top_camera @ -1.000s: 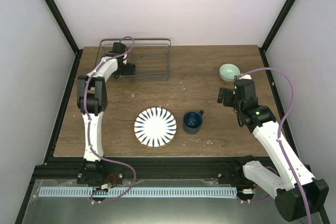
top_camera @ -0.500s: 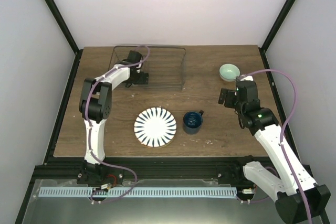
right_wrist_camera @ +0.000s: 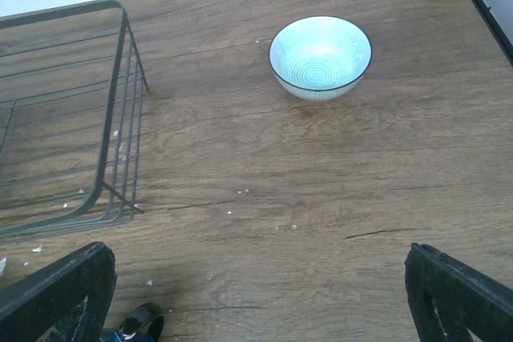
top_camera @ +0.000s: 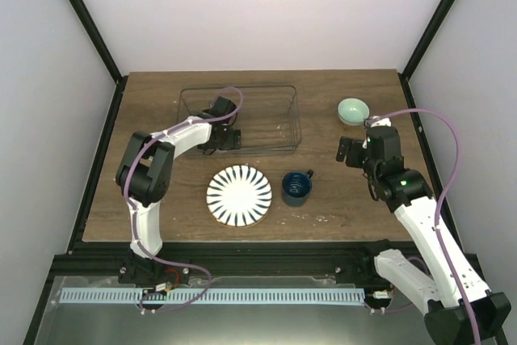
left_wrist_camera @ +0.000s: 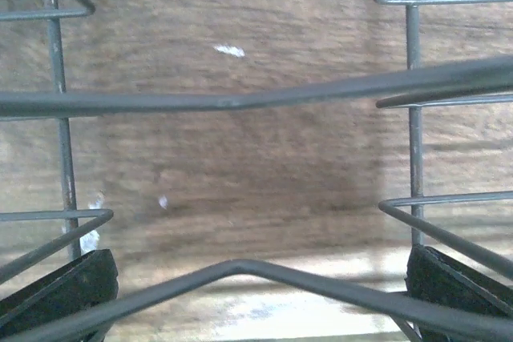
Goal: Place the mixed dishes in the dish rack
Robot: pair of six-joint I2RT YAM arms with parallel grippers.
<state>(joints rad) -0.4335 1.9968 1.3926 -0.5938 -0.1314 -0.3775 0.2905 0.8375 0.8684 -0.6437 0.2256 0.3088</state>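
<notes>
Soft, even light falls from overhead in the top view. The brown wooden table (top_camera: 347,191) is bright without glare, the shadows on it are faint and short, and the white walls (top_camera: 242,14) take on a slight lilac tint. That picture stays sharp to its edges.

The left wrist view is smeared. The thin dark wire dish rack (left_wrist_camera: 240,102) sits too close to the lens, so its wires look thick and soft. The wood grain behind them is streaked, and a pale, washed-out band runs along the bottom.

The right wrist view is crisp, and the small pale mint-green bowl (right_wrist_camera: 321,55) casts a soft shadow toward the camera.
</notes>
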